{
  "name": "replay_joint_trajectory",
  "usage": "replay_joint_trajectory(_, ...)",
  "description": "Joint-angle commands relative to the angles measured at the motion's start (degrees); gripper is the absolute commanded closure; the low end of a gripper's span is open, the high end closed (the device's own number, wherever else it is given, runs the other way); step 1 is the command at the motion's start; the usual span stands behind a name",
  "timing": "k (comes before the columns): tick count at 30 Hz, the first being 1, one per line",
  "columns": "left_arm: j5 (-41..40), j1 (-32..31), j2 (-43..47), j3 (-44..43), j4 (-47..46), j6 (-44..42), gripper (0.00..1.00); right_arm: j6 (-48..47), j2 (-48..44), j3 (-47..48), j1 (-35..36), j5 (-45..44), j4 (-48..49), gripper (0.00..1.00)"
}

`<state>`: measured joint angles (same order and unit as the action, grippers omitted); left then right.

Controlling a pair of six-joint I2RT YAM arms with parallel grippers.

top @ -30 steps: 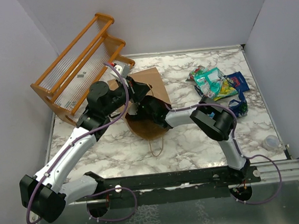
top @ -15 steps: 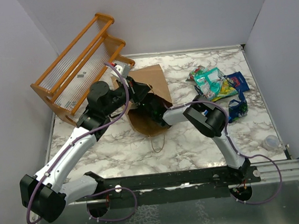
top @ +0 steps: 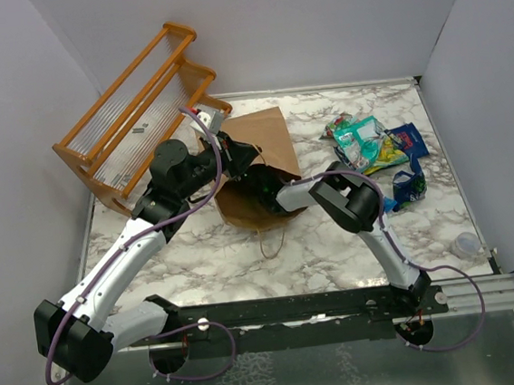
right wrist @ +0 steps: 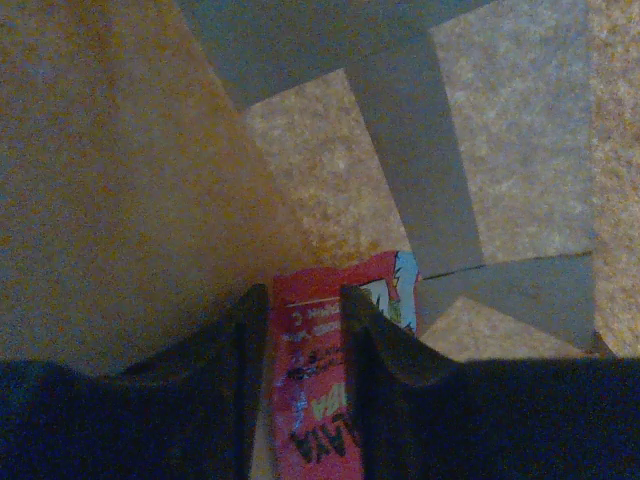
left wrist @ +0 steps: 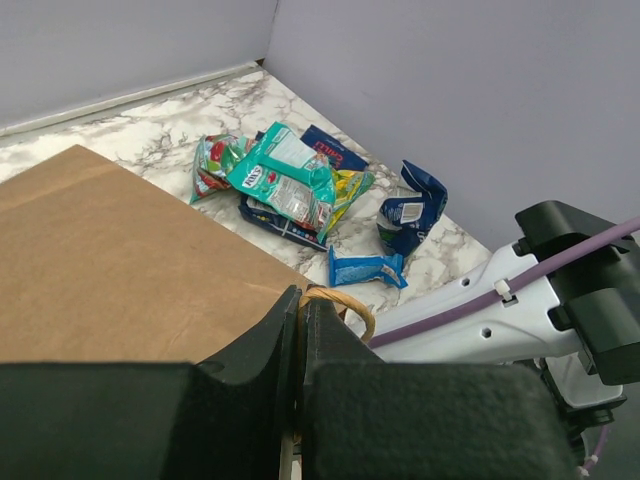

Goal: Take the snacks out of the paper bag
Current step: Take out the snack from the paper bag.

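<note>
The brown paper bag lies on its side mid-table, mouth toward the near side. My left gripper is shut on the bag's twisted loop handle, with its jaws closed flat on it. My right arm reaches into the bag's mouth, so its gripper is hidden in the top view. Inside the bag, my right gripper has its jaws a little apart around a red-pink packet lying on the bag's inner wall. Several snacks lie piled at the right, teal-green, yellow and dark blue, also seen from the left wrist.
An orange wooden rack stands at the back left, close to my left arm. A small clear cap lies near the right front edge. White walls enclose the marble table. A second loop handle trails in front of the bag.
My right arm has pushed further left and deeper into the bag. The bag has shifted slightly toward the back. My left gripper still holds the handle in place.
</note>
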<state>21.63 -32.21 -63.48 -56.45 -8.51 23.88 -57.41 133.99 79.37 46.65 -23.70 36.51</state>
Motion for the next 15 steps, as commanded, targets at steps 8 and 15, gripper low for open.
replay_joint_trajectory(8,-2.9,0.2,0.2,-0.1,-0.9,0.0,1.0,-1.9,-5.0,-2.9,0.0,-0.2,1.7,0.92)
replay_joint_trajectory(15,-5.6,0.3,-0.9,-0.5,0.8,-0.5,1.0,5.2,-12.4,-9.4,2.1,6.1,-4.0,0.98)
